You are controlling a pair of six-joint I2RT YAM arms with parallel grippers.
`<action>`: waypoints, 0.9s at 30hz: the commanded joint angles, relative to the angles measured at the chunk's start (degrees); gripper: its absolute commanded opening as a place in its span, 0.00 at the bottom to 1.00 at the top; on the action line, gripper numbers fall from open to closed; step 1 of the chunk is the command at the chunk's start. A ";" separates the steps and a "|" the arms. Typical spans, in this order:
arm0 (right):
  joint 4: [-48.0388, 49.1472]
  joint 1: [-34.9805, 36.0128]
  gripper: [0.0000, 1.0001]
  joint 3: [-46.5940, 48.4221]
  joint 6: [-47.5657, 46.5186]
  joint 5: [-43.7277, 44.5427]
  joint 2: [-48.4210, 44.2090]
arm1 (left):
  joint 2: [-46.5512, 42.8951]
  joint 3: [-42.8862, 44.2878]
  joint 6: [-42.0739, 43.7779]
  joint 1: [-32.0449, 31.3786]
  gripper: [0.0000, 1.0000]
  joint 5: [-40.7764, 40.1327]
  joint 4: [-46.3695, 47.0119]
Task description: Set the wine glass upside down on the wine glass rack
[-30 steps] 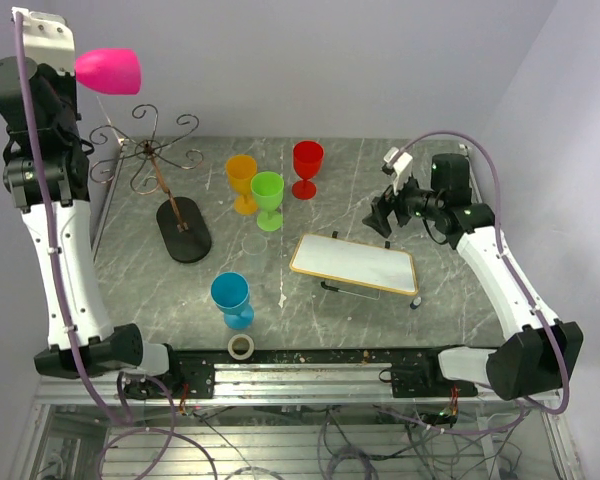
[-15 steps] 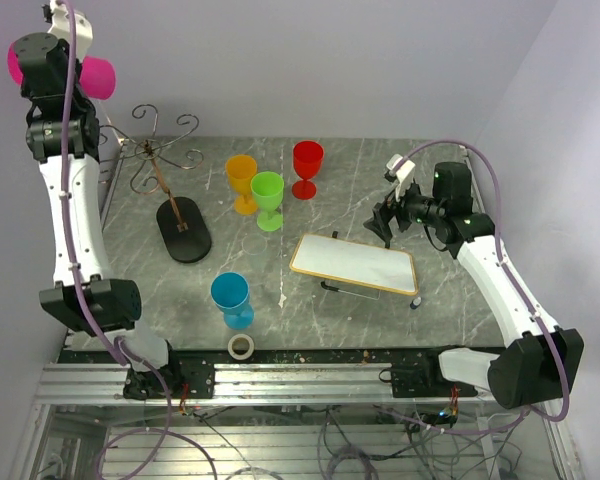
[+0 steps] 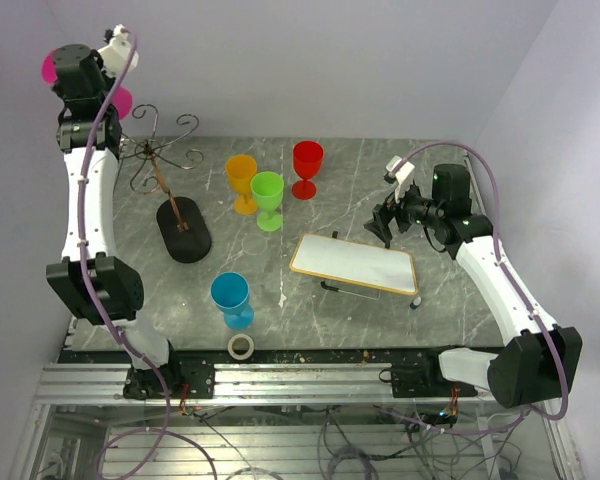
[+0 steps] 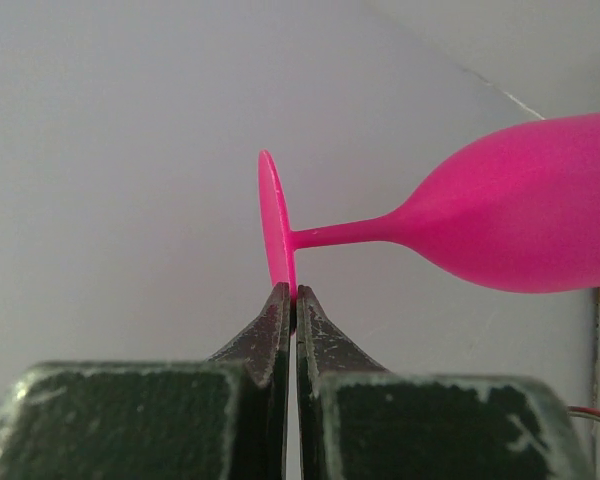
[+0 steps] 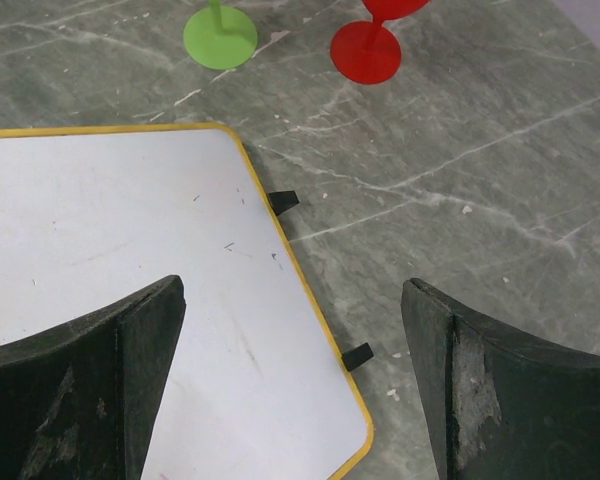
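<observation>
The wine glass [image 4: 520, 215] is bright pink and lies sideways in the left wrist view, bowl to the right. My left gripper [image 4: 292, 292] is shut on the rim of its round foot [image 4: 273, 225]. From above, the left arm reaches high at the back left and covers the middle of the wine glass [image 3: 48, 68]. The wine glass rack [image 3: 158, 165], dark wire with scroll arms, stands below and to the right on its black oval base [image 3: 183, 232]. My right gripper [image 5: 292, 288] hangs open and empty over the corner of a white board [image 5: 130, 300].
Orange [image 3: 242, 178], green [image 3: 268, 195] and red [image 3: 307, 163] glasses stand upright behind the middle of the marble table. A blue glass [image 3: 231, 297] and a tape roll [image 3: 241, 346] sit near the front. The yellow-rimmed white board [image 3: 353, 263] lies right of centre.
The left arm has turned and swung down at the back left, carrying the pink glass left and then back toward the rack. The right arm pulled back slightly and now holds still.
</observation>
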 commanded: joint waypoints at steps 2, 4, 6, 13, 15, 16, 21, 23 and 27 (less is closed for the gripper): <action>1.34 -0.36 0.89 -0.76 -0.69 0.67 0.51 | -0.41 -2.29 8.05 -2.24 0.07 5.31 2.16; 1.45 -0.31 0.89 -0.75 -0.55 1.02 0.56 | -0.63 -3.71 10.30 -2.86 0.07 5.74 1.60; 1.46 -0.33 0.89 -0.83 -0.62 1.06 0.65 | -1.14 -5.45 12.27 -3.42 0.07 5.72 1.82; 1.80 -0.31 0.89 -0.92 -0.28 1.20 1.17 | -4.76 -12.30 18.16 -5.83 0.07 7.68 0.79; 1.86 -0.38 0.89 -1.01 -0.11 1.46 1.22 | -6.15 -14.28 19.26 -6.42 0.07 8.20 1.66; 1.92 -0.36 0.89 -1.01 -0.10 1.56 1.24 | -6.65 -14.74 19.63 -6.51 0.07 8.44 1.65; 1.76 -0.40 0.90 -0.95 -0.04 1.87 1.41 | -8.97 -16.88 21.38 -7.41 0.07 9.05 0.06; 1.37 -0.32 0.90 -0.62 -0.18 2.17 1.71 | -10.02 -19.07 22.50 -7.52 0.07 9.02 0.95; 1.63 -0.39 0.90 -0.83 -0.05 2.29 1.79 | -11.23 -20.43 23.41 -7.53 0.07 9.12 0.57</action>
